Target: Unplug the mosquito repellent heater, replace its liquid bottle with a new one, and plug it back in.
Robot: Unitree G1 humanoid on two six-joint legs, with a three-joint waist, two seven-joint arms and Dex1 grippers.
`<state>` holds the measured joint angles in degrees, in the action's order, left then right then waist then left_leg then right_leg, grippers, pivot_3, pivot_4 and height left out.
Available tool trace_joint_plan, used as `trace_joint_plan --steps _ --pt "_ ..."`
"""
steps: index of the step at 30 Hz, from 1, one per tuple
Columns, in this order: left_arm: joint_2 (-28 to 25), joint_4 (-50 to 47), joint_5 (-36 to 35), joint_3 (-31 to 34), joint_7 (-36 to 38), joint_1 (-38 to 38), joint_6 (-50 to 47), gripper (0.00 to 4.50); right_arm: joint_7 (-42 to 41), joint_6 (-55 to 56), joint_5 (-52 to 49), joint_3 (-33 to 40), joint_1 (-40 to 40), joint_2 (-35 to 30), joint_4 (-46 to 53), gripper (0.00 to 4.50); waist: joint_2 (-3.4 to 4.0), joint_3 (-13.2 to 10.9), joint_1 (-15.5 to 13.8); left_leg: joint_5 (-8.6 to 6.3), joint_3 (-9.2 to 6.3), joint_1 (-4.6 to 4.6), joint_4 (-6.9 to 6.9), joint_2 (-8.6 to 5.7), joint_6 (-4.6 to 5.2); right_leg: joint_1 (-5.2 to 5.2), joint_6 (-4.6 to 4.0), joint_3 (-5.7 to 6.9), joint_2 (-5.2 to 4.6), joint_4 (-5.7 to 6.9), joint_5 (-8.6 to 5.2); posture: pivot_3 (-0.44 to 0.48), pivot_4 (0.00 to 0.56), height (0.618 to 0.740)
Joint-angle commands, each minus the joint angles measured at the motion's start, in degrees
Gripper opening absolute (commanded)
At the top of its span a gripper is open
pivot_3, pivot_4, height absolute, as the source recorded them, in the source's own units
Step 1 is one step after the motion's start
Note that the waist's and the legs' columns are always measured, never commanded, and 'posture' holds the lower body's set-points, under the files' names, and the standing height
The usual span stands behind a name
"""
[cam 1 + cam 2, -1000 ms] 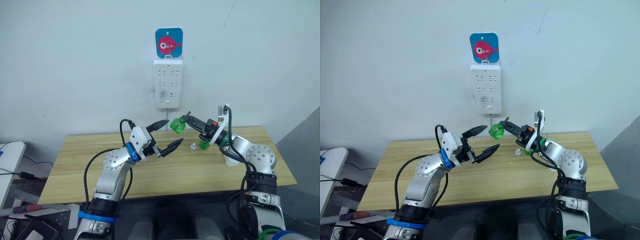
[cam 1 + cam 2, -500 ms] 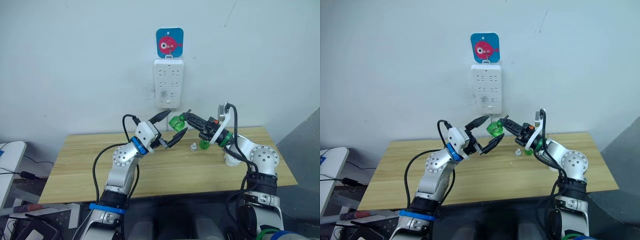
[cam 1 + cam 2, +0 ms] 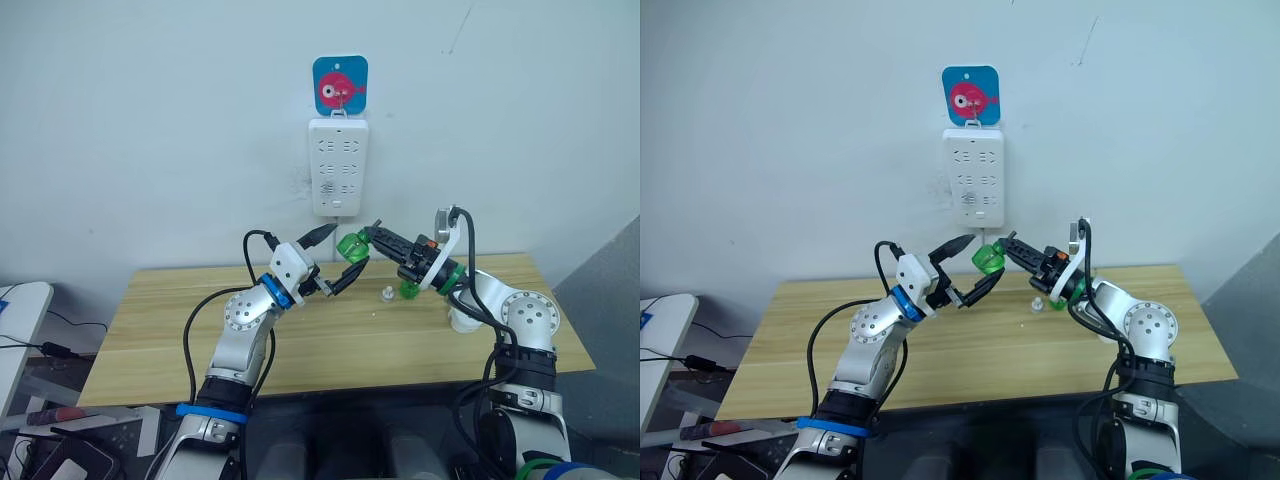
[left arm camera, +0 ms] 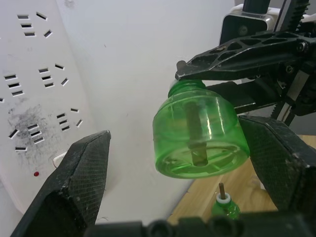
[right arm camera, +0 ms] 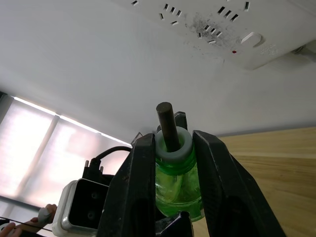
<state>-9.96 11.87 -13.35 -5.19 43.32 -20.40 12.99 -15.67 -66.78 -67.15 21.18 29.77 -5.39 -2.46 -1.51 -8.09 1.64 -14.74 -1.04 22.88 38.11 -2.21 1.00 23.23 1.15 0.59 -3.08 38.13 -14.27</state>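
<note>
At centre frame, the left gripper (image 3: 335, 256) hangs wide open, its jaws either side of a translucent green liquid bottle (image 3: 351, 246) without touching it. Right of it, the right gripper (image 3: 372, 237) pinches the bottle's neck, held in the air below the tall white wall power strip (image 3: 338, 166). The bottle swap appears under way; the next move probably calls for a hand-over. A white rounded object (image 3: 464, 318), possibly the heater, sits on the wooden table (image 3: 160, 330) at right.

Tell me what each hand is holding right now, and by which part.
The right hand grips the green bottle by its white neck, just below the wick. The left hand is open around the bottle's body, holding nothing.
</note>
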Motion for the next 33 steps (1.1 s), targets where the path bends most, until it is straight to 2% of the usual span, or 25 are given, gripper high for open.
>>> trace_joint_plan --steps 1,7,12,17,22,27,30,33 --pt "-0.04 -0.58 -0.47 0.16 0.38 -1.09 1.22 4.10 0.26 0.64 -2.53 0.23 0.14 -0.19 2.62 0.79 0.00 0.00 0.00 0.00 0.00 0.00 0.00 0.00 0.00 0.00 0.00 0.00 0.00 0.00 0.00 -0.035 0.103 0.740" --pt "0.06 -0.95 -0.93 -0.07 1.06 -0.69 0.80 2.34 0.79 1.08 -3.29 -0.16 0.23 -0.44 2.49 0.79 0.00 0.00 0.00 0.00 0.01 0.00 0.00 0.00 0.00 0.00 0.00 0.00 0.00 0.00 0.00 -0.035 0.102 0.740" --pt "0.01 -0.97 -0.73 -0.27 0.94 -0.75 0.38 2.24 0.57 0.94 -3.76 -1.07 -0.10 -0.61 2.91 0.79 0.00 0.00 0.00 0.00 0.01 0.00 0.00 0.01 0.00 0.00 0.00 -0.01 0.00 0.00 0.00 -0.034 0.101 0.740" --pt "-0.28 -0.76 -0.86 -0.38 1.24 -1.02 -0.10 2.24 -2.02 1.15 -1.09 -5.13 -1.11 -2.36 5.59 0.79 0.00 0.00 -0.01 0.00 0.01 0.01 0.00 0.00 0.01 0.00 0.00 -0.01 0.00 -0.01 0.00 -0.034 0.101 0.740" --pt "-0.60 -0.91 -1.25 -0.25 1.77 -1.04 -1.67 2.24 -3.58 3.74 1.90 -7.86 -1.68 -3.05 6.25 2.51 0.00 0.00 0.01 0.00 0.01 0.00 0.00 0.03 0.01 0.00 0.00 0.01 0.03 0.00 0.00 -0.034 0.102 0.740" --pt "-2.18 -4.23 -5.84 -0.66 4.82 -0.43 -12.34 2.24 -8.40 6.17 8.28 -13.31 -5.24 -7.69 8.59 4.31 -0.01 0.01 -0.02 0.00 0.01 0.02 0.01 0.02 0.01 0.00 0.01 0.01 0.03 -0.03 0.00 -0.040 0.101 0.740" --pt "-4.24 -7.24 -9.56 -0.47 7.25 -0.37 -20.58 2.24 -11.02 9.12 14.80 -16.99 -8.50 -14.18 12.64 4.44 -0.01 0.00 -0.02 0.00 0.00 0.06 0.03 0.00 0.02 0.00 0.01 0.02 0.02 -0.05 -0.01 -0.032 0.103 0.740" --pt "-5.50 -8.67 -11.33 1.14 8.16 0.03 -21.99 2.24 -9.13 12.12 19.71 -17.22 -12.14 -18.02 17.25 4.44 -0.01 0.01 -0.02 0.00 0.00 0.03 0.03 0.00 0.02 0.00 0.02 0.01 0.02 -0.05 -0.01 -0.030 0.104 0.740"
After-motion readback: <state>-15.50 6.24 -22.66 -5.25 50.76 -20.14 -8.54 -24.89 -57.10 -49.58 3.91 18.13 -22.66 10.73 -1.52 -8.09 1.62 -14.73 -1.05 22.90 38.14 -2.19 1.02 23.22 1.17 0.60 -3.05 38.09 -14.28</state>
